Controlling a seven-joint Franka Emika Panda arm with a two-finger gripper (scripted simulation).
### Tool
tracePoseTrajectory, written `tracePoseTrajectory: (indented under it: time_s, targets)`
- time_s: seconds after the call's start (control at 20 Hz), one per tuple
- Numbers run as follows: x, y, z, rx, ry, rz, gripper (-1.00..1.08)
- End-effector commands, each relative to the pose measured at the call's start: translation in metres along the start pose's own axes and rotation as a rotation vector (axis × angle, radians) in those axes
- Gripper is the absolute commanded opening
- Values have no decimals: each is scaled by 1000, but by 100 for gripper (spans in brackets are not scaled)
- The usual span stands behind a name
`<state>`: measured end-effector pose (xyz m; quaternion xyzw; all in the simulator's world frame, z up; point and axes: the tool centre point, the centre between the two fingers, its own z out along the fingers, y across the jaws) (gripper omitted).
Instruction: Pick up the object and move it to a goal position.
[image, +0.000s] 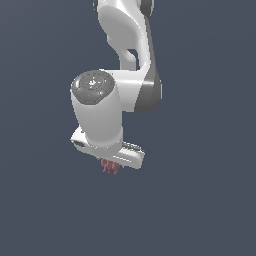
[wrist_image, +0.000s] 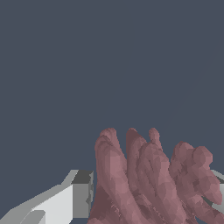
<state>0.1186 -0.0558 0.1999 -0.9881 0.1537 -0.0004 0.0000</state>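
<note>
The object (image: 109, 166) is a small dull-red ribbed lump that hangs just under my white gripper (image: 111, 164) in the exterior view. In the wrist view the object (wrist_image: 148, 179) fills the space between my two fingers. One finger (wrist_image: 78, 194) presses its side and the other finger (wrist_image: 218, 192) shows only at the picture's edge. The gripper (wrist_image: 148, 197) is shut on the object. The fingertips are hidden behind the hand in the exterior view.
The white arm (image: 125, 40) comes down from the top of the exterior view. Around it there is only a plain dark blue-grey ground (image: 210, 200). No goal marker shows.
</note>
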Motion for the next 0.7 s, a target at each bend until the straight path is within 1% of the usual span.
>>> tracePoseTrajectory:
  time_s: [0.0, 0.3, 0.65]
  targets:
    - [8, 5, -8, 0, -1, -1, -100]
    - [19, 13, -19, 0, -1, -1, -100]
    - [23, 16, -22, 0, -1, -1, -100]
